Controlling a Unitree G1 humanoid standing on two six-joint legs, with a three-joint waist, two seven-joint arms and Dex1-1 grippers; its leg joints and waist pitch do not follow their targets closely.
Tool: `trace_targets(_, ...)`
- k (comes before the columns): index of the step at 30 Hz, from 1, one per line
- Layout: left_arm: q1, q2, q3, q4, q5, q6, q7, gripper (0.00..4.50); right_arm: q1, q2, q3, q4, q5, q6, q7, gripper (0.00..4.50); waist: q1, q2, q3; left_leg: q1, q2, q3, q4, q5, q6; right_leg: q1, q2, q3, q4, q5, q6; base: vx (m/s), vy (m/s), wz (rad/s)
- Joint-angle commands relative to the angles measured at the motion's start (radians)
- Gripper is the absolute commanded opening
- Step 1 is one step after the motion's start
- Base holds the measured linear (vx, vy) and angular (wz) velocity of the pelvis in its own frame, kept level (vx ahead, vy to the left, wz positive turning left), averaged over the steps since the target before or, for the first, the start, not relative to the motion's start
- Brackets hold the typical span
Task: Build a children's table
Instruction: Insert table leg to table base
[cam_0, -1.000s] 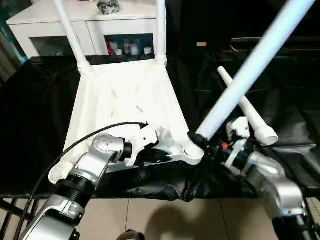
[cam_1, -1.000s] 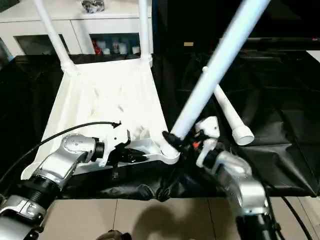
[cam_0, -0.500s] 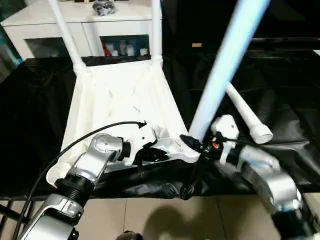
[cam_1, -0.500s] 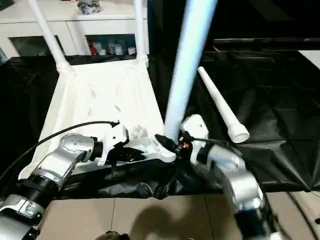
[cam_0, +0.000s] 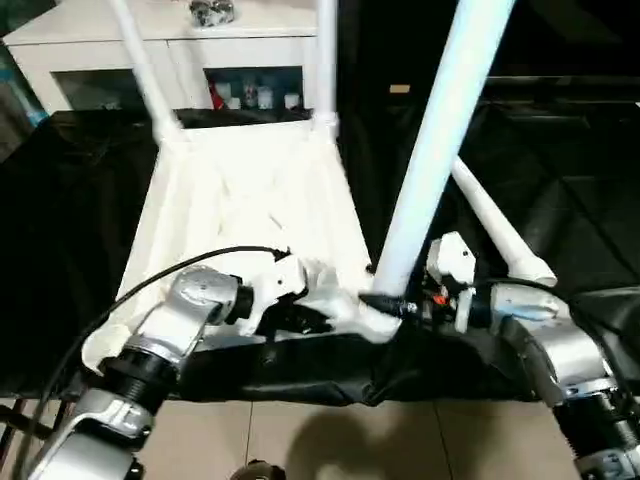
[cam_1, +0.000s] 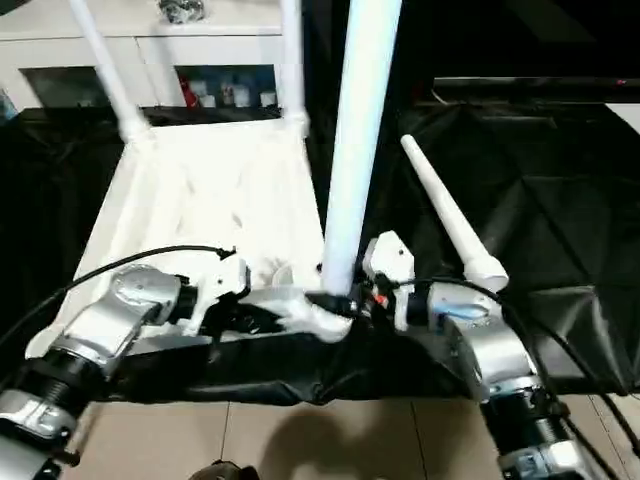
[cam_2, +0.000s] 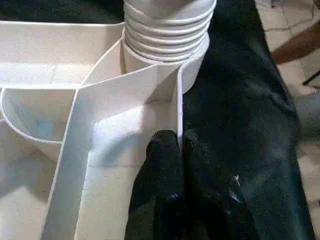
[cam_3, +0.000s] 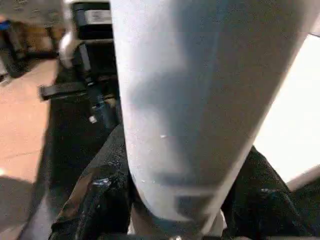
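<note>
The white tabletop (cam_0: 250, 200) lies underside up on a black cloth. Two legs (cam_0: 145, 70) (cam_0: 326, 60) stand in its far corner sockets. A third leg (cam_0: 430, 150) rises almost upright from the near right socket (cam_0: 372, 322), leaning a little to the right; its threaded end (cam_2: 167, 30) sits at the socket mouth. My right gripper (cam_0: 388, 306) is shut on this leg just above the socket, fingers (cam_3: 100, 200) on both sides of the tube (cam_3: 200, 100). My left gripper (cam_0: 300, 318) is shut on the tabletop's near rim wall (cam_2: 177, 125) beside that socket. The fourth leg (cam_0: 500, 230) lies loose on the cloth to the right.
A white cabinet (cam_0: 230, 40) with small items on and inside it stands behind the table. The black cloth (cam_0: 560, 180) hangs over the near edge, with tiled floor (cam_0: 330, 440) below. The near left socket (cam_0: 95, 350) holds no leg.
My right gripper has swung the held leg from a strong rightward lean to nearly upright over the near right socket. The left gripper kept its hold on the rim.
</note>
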Motion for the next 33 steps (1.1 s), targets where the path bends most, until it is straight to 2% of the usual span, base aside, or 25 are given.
trace_targets(1,-0.026,0.003,0.005,-0.060,-0.024,-0.012,-0.026,0.00,0.048,-0.011,0.106,0.070,-0.058,0.020,0.059,1.88,0.000,-0.012,-0.055,0.044,0.050,-0.024,-0.075,-0.299,0.046,0.023,-0.052,0.030,-0.073,-0.182,-0.250,0.000,0.000,0.00)
trace_targets(5,-0.023,0.014,0.005,-0.074,-0.028,-0.007,-0.033,0.00,0.039,-0.004,0.111,0.094,-0.066,-0.008,0.086,1.88,0.000,-0.012,-0.048,0.049,0.051,-0.029,-0.086,-0.381,0.001,0.018,-0.053,0.032,-0.080,-0.270,-0.227,0.000,0.000,0.00)
trace_targets(8,-0.012,0.017,0.004,-0.084,-0.029,-0.006,-0.033,0.00,0.041,0.000,0.108,0.102,-0.065,-0.020,0.091,1.88,-0.002,-0.011,-0.046,0.050,0.051,-0.031,-0.089,-0.412,-0.015,0.016,-0.055,0.034,-0.083,-0.287,-0.221,0.000,0.000,0.00)
trace_targets(12,-0.005,0.017,0.000,-0.087,-0.028,-0.007,-0.036,0.00,0.044,-0.001,0.102,0.109,-0.057,-0.032,0.111,1.88,-0.003,-0.013,-0.044,0.050,0.050,-0.030,-0.091,-0.408,-0.012,0.017,-0.052,0.035,-0.084,-0.274,-0.221,0.000,0.000,0.00)
trace_targets(15,-0.013,0.003,0.007,-0.077,-0.029,-0.005,-0.018,0.00,0.039,0.005,0.086,0.134,-0.059,-0.027,0.080,1.88,-0.003,-0.017,-0.041,0.054,0.050,-0.030,-0.094,-0.419,-0.015,0.019,-0.054,0.036,-0.089,-0.301,-0.220,0.000,0.000,0.00)
trace_targets(17,-0.018,-0.007,0.016,-0.070,-0.027,-0.002,0.007,0.00,0.028,0.025,0.063,0.158,-0.056,-0.025,0.036,1.88,-0.005,-0.016,-0.038,0.056,0.050,-0.031,-0.096,-0.437,-0.023,0.018,-0.056,0.037,-0.092,-0.331,-0.218,0.000,0.000,0.00)
trace_targets(18,-0.028,-0.028,0.033,-0.060,-0.022,0.004,0.059,0.00,0.003,0.060,0.028,0.204,-0.063,-0.028,-0.054,1.88,-0.008,-0.017,-0.038,0.058,0.051,-0.031,-0.097,-0.450,-0.032,0.014,-0.056,0.037,-0.093,-0.345,-0.219,0.000,0.000,0.00)
trace_targets(20,-0.042,-0.056,0.058,-0.051,-0.016,0.018,0.137,0.00,-0.030,0.092,-0.003,0.259,-0.079,-0.047,-0.147,1.87,-0.015,-0.017,-0.034,0.059,0.049,-0.037,-0.100,-0.488,-0.054,0.014,-0.057,0.034,-0.097,-0.400,-0.208,0.000,0.000,0.00)
trace_targets(21,-0.054,-0.080,0.077,-0.044,-0.006,0.028,0.209,0.00,-0.055,0.112,-0.024,0.297,-0.088,-0.057,-0.215,1.87,-0.021,-0.019,-0.033,0.062,0.049,-0.039,-0.101,-0.514,-0.069,0.009,-0.057,0.034,-0.100,-0.428,-0.199,0.000,0.000,0.00)
trace_targets(22,-0.057,-0.086,0.082,-0.042,-0.003,0.031,0.225,0.00,-0.060,0.117,-0.029,0.306,-0.090,-0.058,-0.230,1.87,-0.025,-0.020,-0.031,0.062,0.047,-0.040,-0.100,-0.524,-0.074,0.009,-0.057,0.033,-0.100,-0.440,-0.197,0.000,0.000,0.00)
trace_targets(23,-0.072,-0.121,0.106,-0.040,0.008,0.056,0.320,0.00,-0.098,0.146,-0.059,0.360,-0.094,-0.058,-0.315,1.87,-0.033,-0.022,-0.032,0.058,0.045,-0.044,-0.101,-0.536,-0.081,0.012,-0.059,0.030,-0.101,-0.468,-0.187,-0.050,0.016,-0.09)
trace_targets(24,-0.075,-0.134,0.113,-0.043,0.011,0.068,0.348,0.00,-0.111,0.156,-0.069,0.378,-0.093,-0.056,-0.340,1.87,-0.041,-0.022,-0.031,0.055,0.045,-0.045,-0.101,-0.539,-0.084,0.013,-0.059,0.029,-0.101,-0.474,-0.183,0.000,0.000,0.00)
trace_targets(25,-0.077,-0.144,0.117,-0.048,0.016,0.077,0.371,0.00,-0.123,0.163,-0.075,0.395,-0.096,-0.061,-0.361,1.87,-0.046,-0.025,-0.032,0.048,0.044,-0.049,-0.102,-0.532,-0.083,0.019,-0.059,0.026,-0.100,-0.475,-0.175,0.000,0.000,0.00)
trace_targets(26,-0.082,-0.183,0.124,-0.062,0.044,0.106,0.467,0.00,-0.164,0.183,-0.076,0.459,-0.131,-0.094,-0.442,1.87,-0.050,-0.026,-0.034,0.048,0.042,-0.048,-0.100,-0.515,-0.070,0.016,-0.058,0.027,-0.104,-0.457,-0.171,0.000,0.000,0.00)
trace_targets(28,-0.082,-0.183,0.124,-0.062,0.044,0.106,0.467,0.00,-0.164,0.183,-0.076,0.459,-0.131,-0.094,-0.442,1.87,-0.052,-0.028,-0.035,0.048,0.039,-0.045,-0.096,-0.498,-0.056,0.014,-0.059,0.029,-0.108,-0.448,-0.176,0.000,0.000,0.00)
trace_targets(29,-0.087,-0.244,0.137,-0.078,0.074,0.151,0.597,0.00,-0.216,0.215,-0.090,0.535,-0.155,-0.116,-0.546,1.87,-0.051,-0.032,-0.037,0.043,0.041,-0.041,-0.094,-0.464,-0.041,0.016,-0.059,0.031,-0.106,-0.418,-0.183,0.000,0.000,0.00)
trace_targets(30,-0.083,-0.269,0.139,-0.091,0.077,0.176,0.629,0.00,-0.234,0.229,-0.102,0.562,-0.147,-0.109,-0.572,1.87,-0.058,-0.028,-0.036,0.039,0.040,-0.041,-0.095,-0.438,-0.036,0.017,-0.056,0.029,-0.101,-0.389,-0.200,0.000,0.000,0.00)
trace_targets(32,-0.075,-0.298,0.133,-0.112,0.086,0.194,0.662,0.00,-0.257,0.246,-0.114,0.597,-0.136,-0.097,-0.599,1.87,-0.053,-0.030,-0.039,0.039,0.038,-0.038,-0.091,-0.414,-0.022,0.020,-0.054,0.029,-0.102,-0.363,-0.202,0.000,0.000,0.00)
trace_targets(33,-0.074,-0.300,0.132,-0.113,0.087,0.195,0.664,0.00,-0.258,0.247,-0.115,0.600,-0.136,-0.097,-0.600,1.87,-0.055,-0.029,-0.040,0.032,0.037,-0.037,-0.091,-0.389,-0.010,0.025,-0.052,0.029,-0.097,-0.320,-0.209,0.000,0.000,0.00)
